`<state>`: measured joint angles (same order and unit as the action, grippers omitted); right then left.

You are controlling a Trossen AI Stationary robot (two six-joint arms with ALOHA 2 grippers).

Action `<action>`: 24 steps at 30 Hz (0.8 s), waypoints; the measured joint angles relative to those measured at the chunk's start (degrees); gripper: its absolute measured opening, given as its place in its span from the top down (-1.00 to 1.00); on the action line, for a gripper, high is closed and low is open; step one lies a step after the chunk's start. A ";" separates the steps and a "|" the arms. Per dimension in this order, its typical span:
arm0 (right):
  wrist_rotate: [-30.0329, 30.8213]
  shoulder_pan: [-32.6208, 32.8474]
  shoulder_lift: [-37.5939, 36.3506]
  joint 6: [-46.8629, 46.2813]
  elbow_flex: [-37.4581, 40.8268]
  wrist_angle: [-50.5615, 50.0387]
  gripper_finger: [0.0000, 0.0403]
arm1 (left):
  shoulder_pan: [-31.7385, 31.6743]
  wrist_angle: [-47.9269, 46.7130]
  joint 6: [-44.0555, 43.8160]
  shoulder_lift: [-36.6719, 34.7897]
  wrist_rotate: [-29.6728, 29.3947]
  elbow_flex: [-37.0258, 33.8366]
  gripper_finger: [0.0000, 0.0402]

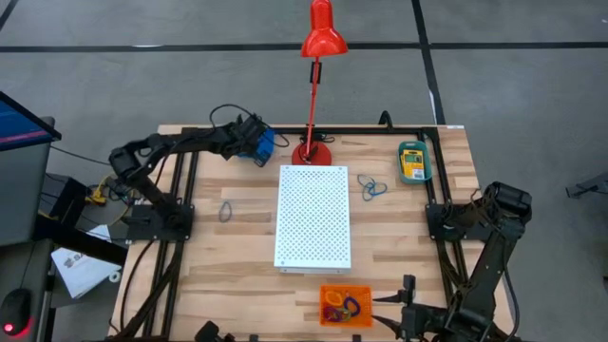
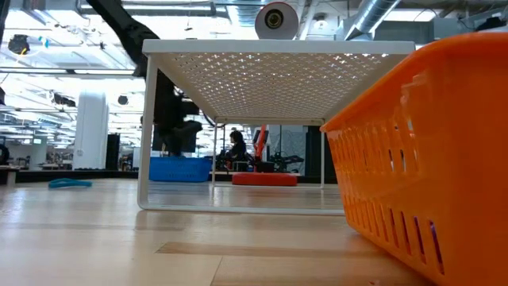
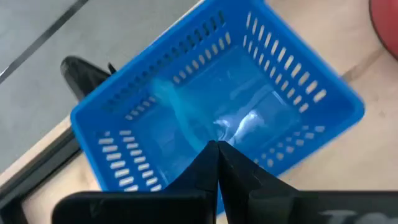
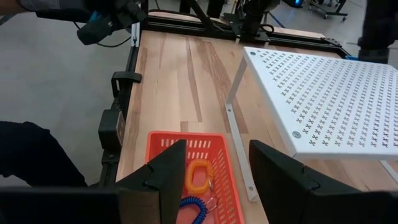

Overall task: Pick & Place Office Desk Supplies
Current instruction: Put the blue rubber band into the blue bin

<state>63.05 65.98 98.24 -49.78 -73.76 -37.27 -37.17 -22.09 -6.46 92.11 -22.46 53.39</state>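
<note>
The white perforated board [image 1: 313, 217] fills the middle of the table [image 1: 237, 275], and the supplies lie scattered around it, so the sorting looks only partly done. At the near edge, the orange tray [image 1: 346, 306] already holds coiled loops, an orange one and a blue one among them. At the far left corner sits the blue tray [image 1: 263, 144], which appears empty in the left wrist view (only glare on its floor, behind a hanging light-blue band). The crayon box sits in a green tray near the far right corner. Still loose on the wood are a tangle of blue loops [image 1: 372, 187] between that box and the board, and a single blue loop [image 1: 226, 210] left of the board.

The left gripper [image 3: 217, 152] hangs directly over the blue tray with its fingers pressed together, tips meeting, a thin light-blue band hanging from them. The right gripper [image 4: 217, 168] waits above the orange tray at the near edge, fingers partly open and holding nothing.
</note>
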 joint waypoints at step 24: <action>-0.15 -1.55 -0.02 0.72 0.00 -0.01 0.15 | 1.40 10.91 -0.51 -23.91 3.95 -14.07 0.23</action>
<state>62.89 64.42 98.21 -49.06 -73.76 -37.28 -35.77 -11.18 -6.97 68.19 -18.50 39.31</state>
